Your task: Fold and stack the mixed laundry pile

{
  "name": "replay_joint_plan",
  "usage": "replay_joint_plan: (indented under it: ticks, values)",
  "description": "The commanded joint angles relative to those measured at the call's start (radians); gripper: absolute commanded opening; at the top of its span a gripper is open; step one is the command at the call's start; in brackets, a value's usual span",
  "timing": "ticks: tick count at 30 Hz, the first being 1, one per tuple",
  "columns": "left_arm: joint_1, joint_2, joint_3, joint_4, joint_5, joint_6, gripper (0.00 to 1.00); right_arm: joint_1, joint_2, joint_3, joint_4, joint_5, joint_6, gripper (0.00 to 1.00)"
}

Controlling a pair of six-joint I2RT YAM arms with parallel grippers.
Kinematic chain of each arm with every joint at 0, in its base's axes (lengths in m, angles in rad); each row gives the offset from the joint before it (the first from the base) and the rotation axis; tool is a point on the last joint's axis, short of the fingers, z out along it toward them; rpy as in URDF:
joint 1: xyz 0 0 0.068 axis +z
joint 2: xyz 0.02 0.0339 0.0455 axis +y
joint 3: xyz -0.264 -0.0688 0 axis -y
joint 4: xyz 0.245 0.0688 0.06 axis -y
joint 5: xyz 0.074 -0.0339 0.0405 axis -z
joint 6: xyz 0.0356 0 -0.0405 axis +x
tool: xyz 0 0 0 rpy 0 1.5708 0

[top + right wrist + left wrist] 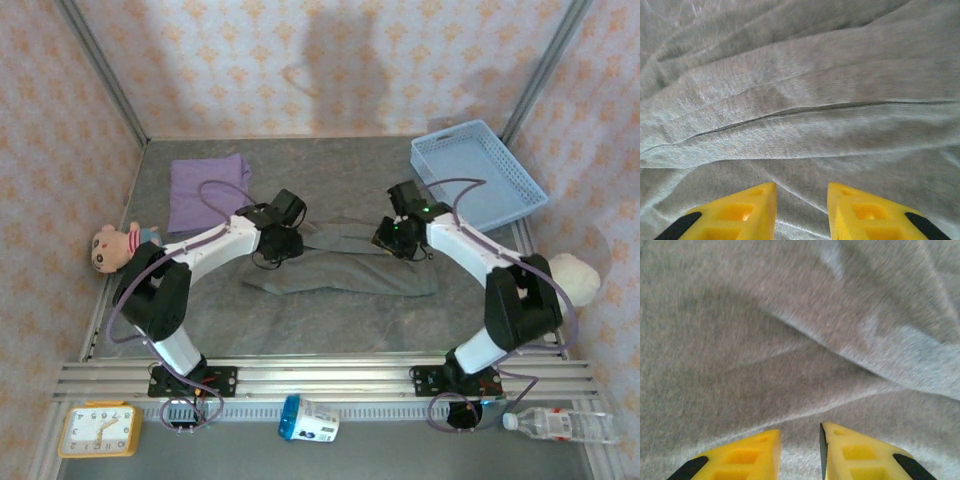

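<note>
Lying flat at bench [300,325] centre, the grey-brown trousers [345,272] have their long axis L–R, approx. parallel to the near edge, tapering toward L. Lilac shirt [205,190] sits folded at far L, apart from the trousers. Basket [480,175] occupies the far-R corner; plush toys [110,247] sit at the side edges. Open room: near strip and far-centre. Left tool [800,429] is over the trousers' L part and right tool [801,186] over the R part; both have a narrow gap with nothing betw. the jaws.
</note>
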Motion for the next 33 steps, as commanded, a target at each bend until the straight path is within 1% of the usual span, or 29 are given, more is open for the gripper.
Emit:
replay_joint_plan:
  ticks: [1, 3, 6, 9, 15, 18, 21, 26, 29, 30, 33]
  values:
    - [0.001, -0.047, -0.052, -0.032, -0.011, 0.011, 0.27, 0.064, 0.096, 0.094, 0.023, -0.011, -0.009, 0.32]
    - [0.001, -0.05, -0.082, -0.03, -0.01, 0.022, 0.27, 0.097, 0.173, 0.148, 0.027, -0.023, 0.0, 0.32]
    - [0.001, -0.036, -0.13, -0.003, -0.017, 0.029, 0.26, 0.109, 0.267, 0.197, 0.066, -0.018, 0.059, 0.3]
    - [0.001, 0.005, -0.161, 0.011, -0.046, 0.039, 0.25, 0.104, 0.327, 0.249, 0.096, 0.056, 0.109, 0.3]
    - [0.001, 0.085, -0.184, -0.014, -0.089, 0.069, 0.24, 0.062, 0.435, 0.417, 0.073, 0.21, 0.131, 0.28]
    - [0.001, 0.095, -0.199, -0.018, -0.088, 0.079, 0.24, 0.028, 0.48, 0.462, 0.112, 0.205, 0.147, 0.28]
    - [0.002, 0.085, -0.206, -0.02, -0.091, 0.082, 0.24, 0.008, 0.523, 0.525, 0.111, 0.174, 0.143, 0.28]
    - [0.001, 0.053, -0.151, -0.059, -0.078, 0.097, 0.25, 0.008, 0.48, 0.545, 0.111, 0.153, 0.088, 0.29]
    - [0.001, 0.027, -0.084, -0.09, -0.053, 0.109, 0.29, 0.008, 0.397, 0.502, 0.067, 0.151, 0.042, 0.33]
    - [0.0, 0.02, -0.06, -0.097, -0.043, 0.111, 0.3, 0.008, 0.354, 0.47, 0.061, 0.149, 0.028, 0.36]
    - [0.0, 0.012, 0.011, -0.102, -0.017, 0.1, 0.36, 0.005, 0.228, 0.361, 0.032, 0.134, -0.023, 0.55]
